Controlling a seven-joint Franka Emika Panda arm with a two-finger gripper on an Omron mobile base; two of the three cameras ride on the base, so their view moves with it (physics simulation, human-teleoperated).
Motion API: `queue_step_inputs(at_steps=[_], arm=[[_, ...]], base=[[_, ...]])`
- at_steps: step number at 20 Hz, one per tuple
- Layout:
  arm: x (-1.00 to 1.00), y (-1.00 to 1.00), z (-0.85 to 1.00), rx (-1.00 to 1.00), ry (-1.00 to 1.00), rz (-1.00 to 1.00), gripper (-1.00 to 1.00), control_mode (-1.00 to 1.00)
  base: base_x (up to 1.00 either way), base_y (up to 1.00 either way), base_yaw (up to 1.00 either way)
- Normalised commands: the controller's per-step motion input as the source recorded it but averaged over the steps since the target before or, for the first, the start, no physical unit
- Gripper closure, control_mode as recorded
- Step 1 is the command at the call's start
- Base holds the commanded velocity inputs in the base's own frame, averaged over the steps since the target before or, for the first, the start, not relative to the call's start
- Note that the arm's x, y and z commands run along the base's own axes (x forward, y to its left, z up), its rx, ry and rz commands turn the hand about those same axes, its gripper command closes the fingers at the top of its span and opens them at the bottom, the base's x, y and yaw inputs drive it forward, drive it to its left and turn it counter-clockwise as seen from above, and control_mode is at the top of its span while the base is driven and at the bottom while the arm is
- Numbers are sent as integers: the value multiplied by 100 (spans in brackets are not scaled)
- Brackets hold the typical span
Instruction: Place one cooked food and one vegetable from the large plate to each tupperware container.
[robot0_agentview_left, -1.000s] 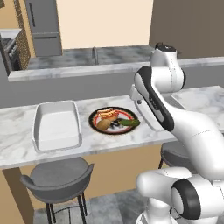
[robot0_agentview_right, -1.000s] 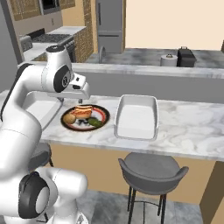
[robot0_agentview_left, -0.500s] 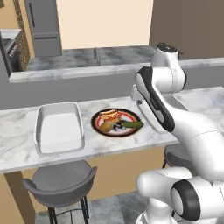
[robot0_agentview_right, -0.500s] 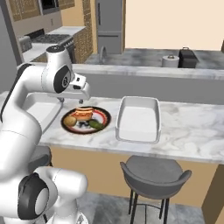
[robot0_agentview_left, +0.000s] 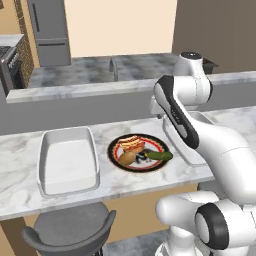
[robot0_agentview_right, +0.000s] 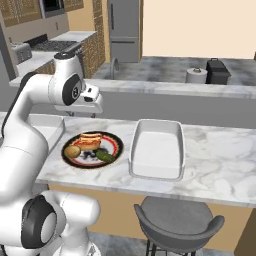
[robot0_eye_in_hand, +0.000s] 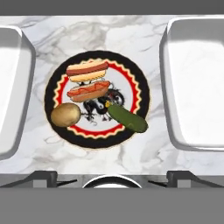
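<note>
Beside the large plate (robot0_agentview_left: 139, 152), nothing has shifted.

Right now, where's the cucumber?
The cucumber lies on the large plate, at its edge nearest one tupperware container, beside the lower hot dog.

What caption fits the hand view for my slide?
Two hot dogs, a potato and a cucumber on the large plate between two tupperware containers.
</note>
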Motion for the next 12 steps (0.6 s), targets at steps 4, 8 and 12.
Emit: queue_step_inputs(at_steps=[4,8,12], arm=[[0,0,0,0,0,0,-100,-100],[33,-10,-35,3,6,0,-100,-100],[62,0,-79,-3,17,10,-100,-100]], base=[[0,0,0],[0,0,0],[0,0,0]])
